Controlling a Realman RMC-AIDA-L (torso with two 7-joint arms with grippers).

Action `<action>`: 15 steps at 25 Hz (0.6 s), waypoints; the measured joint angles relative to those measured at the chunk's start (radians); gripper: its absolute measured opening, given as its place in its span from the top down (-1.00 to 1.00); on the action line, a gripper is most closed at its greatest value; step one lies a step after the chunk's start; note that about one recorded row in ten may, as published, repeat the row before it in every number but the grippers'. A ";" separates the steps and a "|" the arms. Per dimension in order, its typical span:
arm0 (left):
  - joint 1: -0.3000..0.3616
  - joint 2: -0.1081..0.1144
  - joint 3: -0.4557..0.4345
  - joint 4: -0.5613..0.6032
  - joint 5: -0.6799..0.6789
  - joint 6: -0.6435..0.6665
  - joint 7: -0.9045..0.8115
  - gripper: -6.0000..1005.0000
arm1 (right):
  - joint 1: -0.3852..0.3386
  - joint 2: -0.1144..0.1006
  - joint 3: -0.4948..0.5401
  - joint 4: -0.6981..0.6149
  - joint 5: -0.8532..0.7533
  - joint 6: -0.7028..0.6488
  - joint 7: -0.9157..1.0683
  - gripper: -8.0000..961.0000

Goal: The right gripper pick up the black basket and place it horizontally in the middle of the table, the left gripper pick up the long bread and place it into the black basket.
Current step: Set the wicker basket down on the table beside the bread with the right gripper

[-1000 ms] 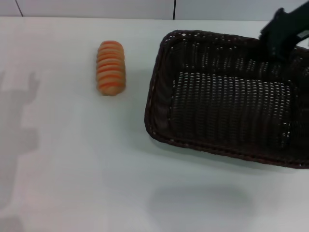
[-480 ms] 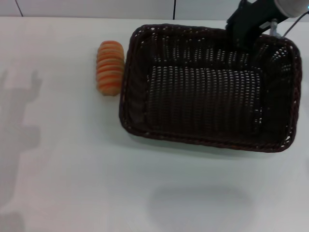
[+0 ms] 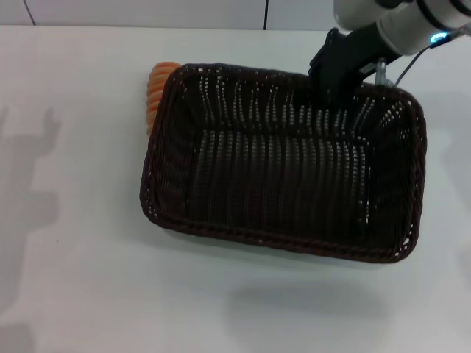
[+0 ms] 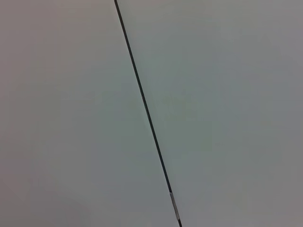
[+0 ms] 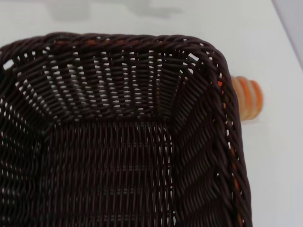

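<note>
The black basket [image 3: 274,240] is a large dark woven basket, lying lengthwise across the middle of the white table [image 3: 81,279]. My right gripper [image 3: 335,82] is dark and reaches in from the back right, shut on the basket's far rim. The basket is empty inside in the right wrist view [image 5: 142,40]. The long bread [image 3: 152,87], orange with pale stripes, lies at the basket's far left corner. The rim hides most of it; only one end shows in the right wrist view [image 5: 248,97]. My left gripper is out of view; its wrist view shows only a plain pale surface.
The right arm's pale sleeve [image 3: 397,22] with a grey cable hangs over the back right corner. A dark seam [image 4: 144,111] crosses the left wrist view. Soft shadows [image 3: 29,169] lie on the table's left side.
My right gripper has carried the basket leftward and toward the table's middle. The basket now overlaps the bread, which was fully visible before. The bread has not moved.
</note>
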State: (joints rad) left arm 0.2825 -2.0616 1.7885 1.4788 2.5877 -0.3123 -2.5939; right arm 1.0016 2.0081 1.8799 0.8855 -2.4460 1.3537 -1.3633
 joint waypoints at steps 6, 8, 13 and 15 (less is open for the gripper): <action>0.004 0.000 0.002 0.001 0.000 -0.001 0.000 -0.65 | -0.025 0.008 -0.071 0.044 -0.008 -0.013 0.031 0.60; 0.006 0.000 0.005 0.003 0.001 -0.003 0.000 -0.65 | -0.027 0.009 -0.086 0.050 -0.009 -0.014 0.044 0.60; 0.009 -0.001 0.009 0.007 0.000 -0.004 0.000 -0.65 | -0.034 0.012 -0.109 0.077 -0.018 -0.015 0.084 0.50; 0.009 -0.002 0.011 0.008 0.000 -0.004 0.000 -0.65 | -0.046 0.019 -0.129 0.110 -0.034 -0.019 0.112 0.45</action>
State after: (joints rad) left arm 0.2919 -2.0635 1.7996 1.4873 2.5881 -0.3166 -2.5940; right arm 0.9558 2.0272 1.7512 0.9950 -2.4805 1.3348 -1.2514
